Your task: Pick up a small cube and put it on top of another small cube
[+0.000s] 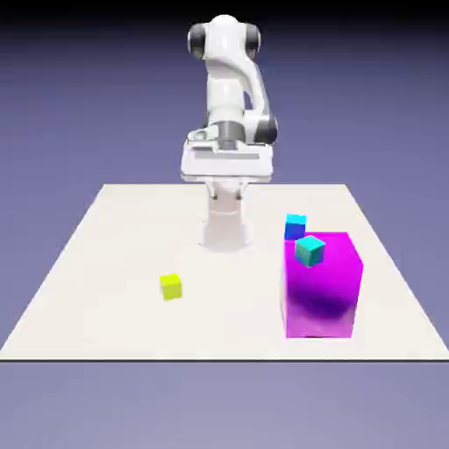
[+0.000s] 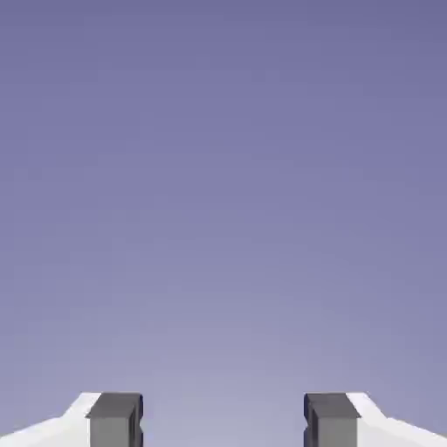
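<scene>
"Starting with the exterior view, where's the piece to pick up?"

"The yellow-green cube (image 1: pixel 171 287) sits on the table (image 1: pixel 105 320), at seven o'clock from the gripper (image 1: pixel 226 190) and well apart from it."

"And the others?"

"Toward half past four is the magenta block (image 1: pixel 320 298). The teal cube (image 1: pixel 310 251) shows over its top face, turned cornerwise; the blue cube (image 1: pixel 295 226) is at four o'clock, its foot partly hidden, so I can't tell what it rests on."

"What could spoil it?"

"A badly lined-up grasp, I'd say: the small cube is turned slightly, so fingers closing askew might twist it or pinch a corner. Then, with the blocky pieces bunched at four to five o'clock, a low carry could knock the magenta one and upset a stack."

"How do the surfaces look?"

"Flat-faced, sharp-edged cubes; a tall, smooth block with dark shading on its front; a matte, off-white tabletop. No grain anywhere."

"Now the hand view?"

"Two squared grey fingertips at seven and five o'clock, on smooth white mounts, spread wide with nothing between them. Beyond is only plain blue-violet backdrop (image 2: pixel 223 175), so aiming from that view alone would risk a miss: no cube shows there."
</scene>
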